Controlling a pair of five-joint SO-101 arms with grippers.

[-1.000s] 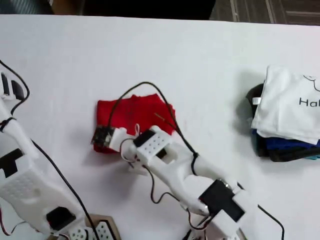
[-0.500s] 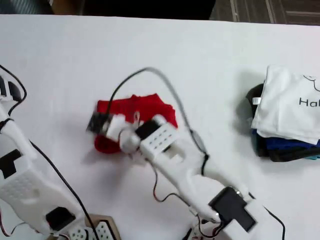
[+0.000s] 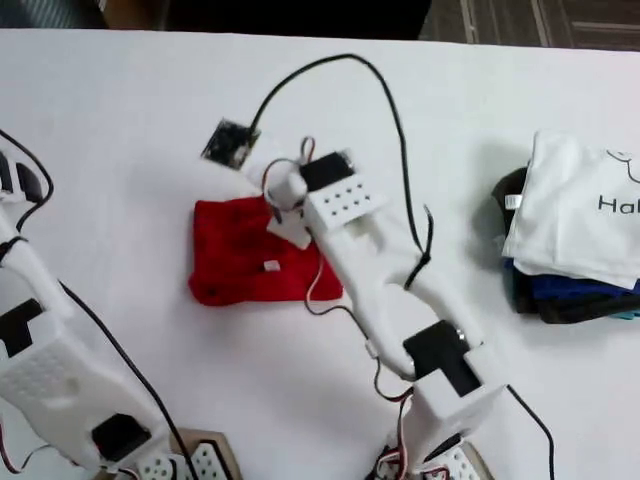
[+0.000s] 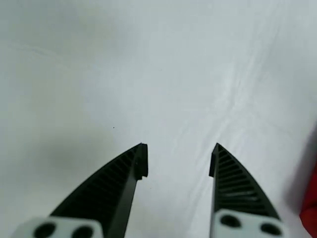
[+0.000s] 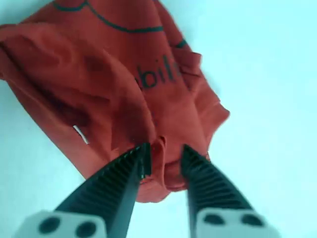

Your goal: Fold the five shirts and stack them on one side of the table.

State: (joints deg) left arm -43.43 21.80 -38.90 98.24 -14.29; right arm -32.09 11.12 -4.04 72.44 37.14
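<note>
- A flat white table (image 3: 130, 100) takes up the high view. Its far edge runs along the top, with dark carpeted floor (image 3: 500, 18) beyond it.
- A stack of folded shirts (image 3: 575, 215) sits at the table's right side. A white printed shirt lies on top of blue and black layers, and the frame edge cuts the stack off.
- The white plastic right arm (image 3: 385, 285) lies diagonally between that stack and the soft, loosely folded red shirt (image 3: 240, 255). It overlaps the shirt's right-hand and far corner.
- A thin black cable (image 3: 390, 90) arches high over the bare table beyond the arm and ends at a small black circuit board (image 3: 230, 144) just past the shirt's far edge.
- The red shirt lies near the table's middle as a rough rectangle. Its long axis runs left to right across the table, and a small white tag (image 3: 270, 266) lies on top.
- In the right wrist view its dark printed lettering faces up amid creases.
- The right gripper (image 5: 162, 154) has its black ribbed jaws narrowly spaced, parted over a bunched fold near the shirt's edge.
- The white left arm (image 3: 50, 360) stands at the table's left side, well apart from the shirt.
- The left gripper (image 4: 178, 158) is spread wide over bare tabletop and holds nothing.
- Bare table lies beyond the shirt, to its left, and in front of it toward the arm bases.
</note>
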